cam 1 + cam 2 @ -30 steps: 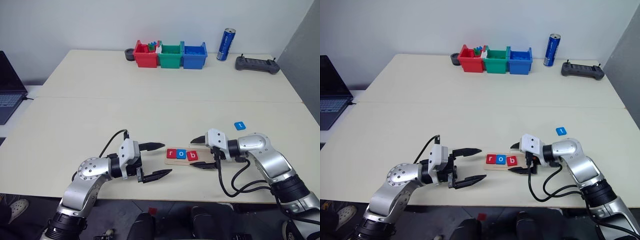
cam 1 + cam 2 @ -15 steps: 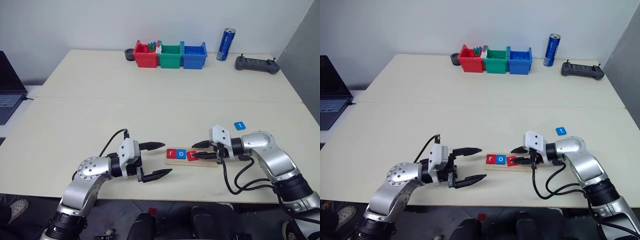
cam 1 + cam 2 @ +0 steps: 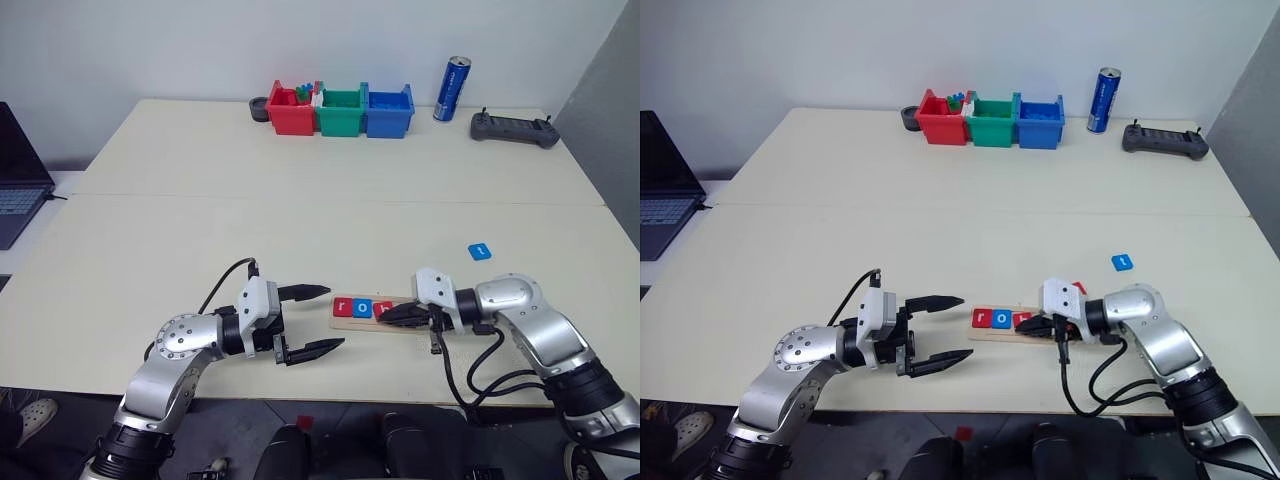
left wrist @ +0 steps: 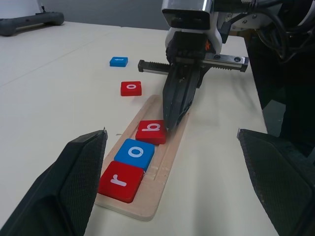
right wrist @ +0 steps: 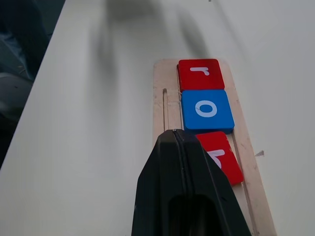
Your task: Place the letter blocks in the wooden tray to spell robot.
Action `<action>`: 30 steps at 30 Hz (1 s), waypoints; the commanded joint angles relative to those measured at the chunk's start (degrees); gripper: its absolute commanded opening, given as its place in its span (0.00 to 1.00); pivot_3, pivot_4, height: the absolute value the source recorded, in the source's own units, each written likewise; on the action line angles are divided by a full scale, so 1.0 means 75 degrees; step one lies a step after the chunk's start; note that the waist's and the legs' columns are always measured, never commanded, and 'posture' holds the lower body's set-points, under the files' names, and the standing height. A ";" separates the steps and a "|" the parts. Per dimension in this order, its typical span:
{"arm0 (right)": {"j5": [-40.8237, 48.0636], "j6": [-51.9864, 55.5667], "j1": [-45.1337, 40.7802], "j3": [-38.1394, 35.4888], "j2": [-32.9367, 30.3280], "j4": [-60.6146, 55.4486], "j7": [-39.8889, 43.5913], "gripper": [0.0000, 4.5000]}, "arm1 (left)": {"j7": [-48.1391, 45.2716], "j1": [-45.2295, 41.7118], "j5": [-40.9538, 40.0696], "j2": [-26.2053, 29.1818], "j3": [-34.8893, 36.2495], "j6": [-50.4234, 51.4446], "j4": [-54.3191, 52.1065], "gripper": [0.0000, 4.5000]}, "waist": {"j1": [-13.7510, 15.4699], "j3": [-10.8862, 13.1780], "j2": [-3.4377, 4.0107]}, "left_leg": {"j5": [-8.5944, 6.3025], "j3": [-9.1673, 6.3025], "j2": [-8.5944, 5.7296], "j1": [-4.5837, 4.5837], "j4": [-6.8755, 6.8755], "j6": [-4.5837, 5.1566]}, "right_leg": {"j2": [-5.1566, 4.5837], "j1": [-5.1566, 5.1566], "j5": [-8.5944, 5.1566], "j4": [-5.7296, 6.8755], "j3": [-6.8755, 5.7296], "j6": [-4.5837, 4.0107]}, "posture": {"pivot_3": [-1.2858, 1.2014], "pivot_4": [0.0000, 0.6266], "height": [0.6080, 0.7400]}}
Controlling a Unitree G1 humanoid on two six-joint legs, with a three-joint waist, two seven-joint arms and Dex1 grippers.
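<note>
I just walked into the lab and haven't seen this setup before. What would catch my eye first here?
Near the table's front edge lies a wooden tray holding a red r, a blue o and a red b, with the shut right gripper tipped down at the b. A red o tile and a blue tile lie loose beyond it. The left gripper hangs open beside the tray's other end.

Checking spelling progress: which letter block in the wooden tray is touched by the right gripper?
The red b block, last in the row; the right gripper rests its shut tips on it, clear of the blue o and red r.
</note>
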 commanded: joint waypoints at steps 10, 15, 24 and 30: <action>-0.0263 -0.0348 -0.0052 0.0208 0.0079 -0.0015 -0.0037 0.00 | 0.0013 -0.0040 -0.0051 0.0101 0.0015 -0.0025 -0.0276 1.00 | 0.0000 0.0000 0.0000 | 0.0000 -0.0001 0.0000 0.0000 0.0000 0.0000 | 0.0000 0.0000 0.0000 0.0000 -0.0001 0.0000 | 0.52 0.24 1.00; -0.0411 -0.0495 -0.0137 0.0191 0.0177 0.0133 -0.0254 0.00 | 0.0023 -0.0040 -0.0052 0.0094 -0.0007 -0.0031 -0.0276 1.00 | 0.0000 0.0000 0.0000 | 0.0000 -0.0002 0.0000 0.0000 0.0000 0.0000 | 0.0000 0.0000 0.0000 0.0000 -0.0002 0.0000 | 0.52 0.24 1.00; -0.0247 -0.0347 -0.0218 0.0059 0.0302 0.0129 -0.0349 0.00 | 0.0024 -0.0029 -0.0047 0.0092 -0.0026 -0.0064 -0.0250 1.00 | 0.0000 0.0000 0.0000 | 0.0000 -0.0002 0.0000 0.0000 0.0000 0.0000 | 0.0000 0.0000 0.0000 0.0001 -0.0001 0.0000 | 0.52 0.24 1.00; 0.0185 0.0045 -0.0334 -0.0247 0.0023 -0.0114 -0.0057 0.00 | 0.0023 -0.0018 -0.0048 0.0089 -0.0033 -0.0066 -0.0250 1.00 | 0.0001 0.0000 0.0000 | 0.0000 -0.0002 0.0000 -0.0001 0.0000 0.0000 | 0.0000 0.0000 0.0000 0.0000 -0.0001 0.0000 | 0.52 0.24 1.00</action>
